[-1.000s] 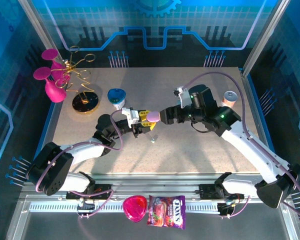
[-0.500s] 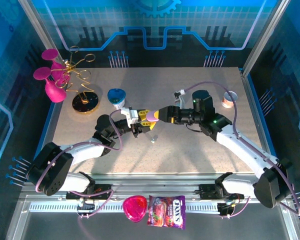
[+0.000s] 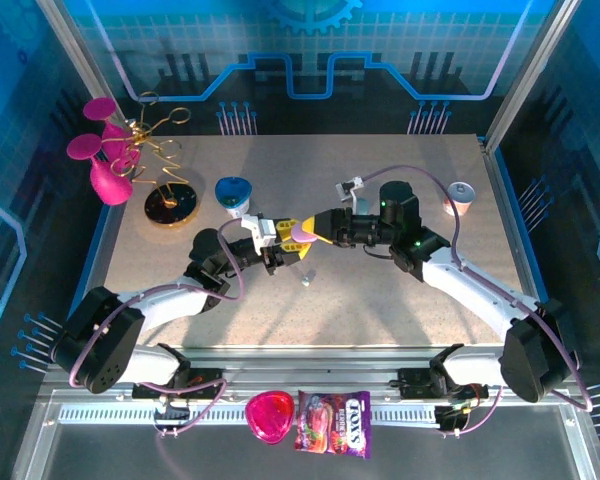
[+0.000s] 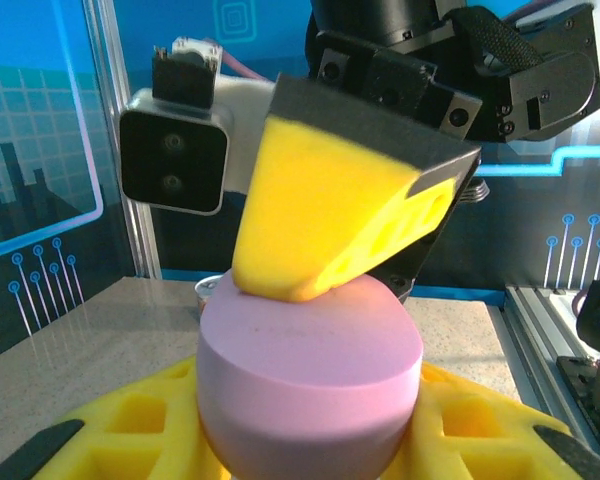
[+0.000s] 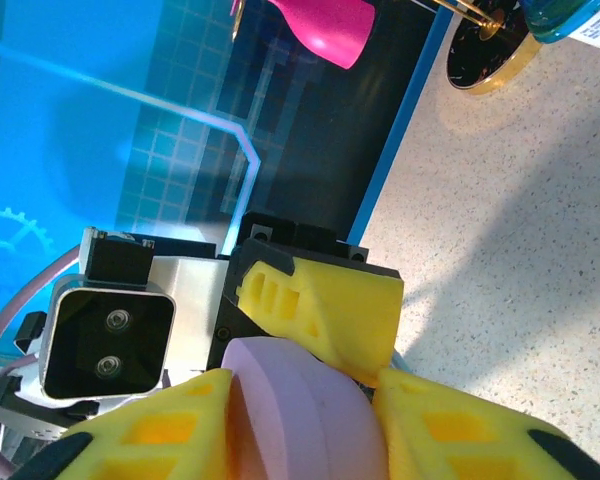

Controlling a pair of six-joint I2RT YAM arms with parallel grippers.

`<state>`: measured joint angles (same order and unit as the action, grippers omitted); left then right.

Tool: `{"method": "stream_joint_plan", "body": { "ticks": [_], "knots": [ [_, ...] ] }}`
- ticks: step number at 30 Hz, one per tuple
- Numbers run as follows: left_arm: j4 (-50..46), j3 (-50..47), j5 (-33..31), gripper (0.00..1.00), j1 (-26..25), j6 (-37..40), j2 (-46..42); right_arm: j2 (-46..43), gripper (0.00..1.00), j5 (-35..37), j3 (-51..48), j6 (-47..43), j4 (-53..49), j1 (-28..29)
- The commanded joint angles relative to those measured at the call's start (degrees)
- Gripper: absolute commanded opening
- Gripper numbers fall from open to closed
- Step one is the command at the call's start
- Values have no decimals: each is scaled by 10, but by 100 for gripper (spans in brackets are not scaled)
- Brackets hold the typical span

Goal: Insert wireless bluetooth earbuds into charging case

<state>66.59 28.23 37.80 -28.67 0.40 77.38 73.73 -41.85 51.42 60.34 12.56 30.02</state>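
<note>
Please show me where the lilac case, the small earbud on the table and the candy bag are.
lilac case (image 4: 310, 345): left wrist view, its flat top.
earbud (image 3: 306, 281): top view, its middle.
candy bag (image 3: 332, 424): top view, its printed front.

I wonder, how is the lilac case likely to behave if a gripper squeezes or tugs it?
The lilac case looks like smooth, rounded hard plastic, so it probably stays stiff but could slip against the yellow fingers. Being hardly wider than a finger, it is likely light.
</note>
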Motion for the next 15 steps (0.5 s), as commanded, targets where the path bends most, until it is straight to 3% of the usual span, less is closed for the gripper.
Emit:
{"method": "stream_joint_plan", "body": {
  "ticks": [1,6,10,15],
  "knots": [
    [19,7,9,34,-4,12,-13,3,24,1,-7,4,10,6],
    [17,5,3,38,-4,17,-10,-2,17,8,-7,11,12,1],
    [17,3,-1,63,-4,17,-9,-9,16,21,-27,15,14,-9],
    [1,-7,-17,86,-4,19,-20,-27,15,56,-48,11,-1,-43]
  ]
}}
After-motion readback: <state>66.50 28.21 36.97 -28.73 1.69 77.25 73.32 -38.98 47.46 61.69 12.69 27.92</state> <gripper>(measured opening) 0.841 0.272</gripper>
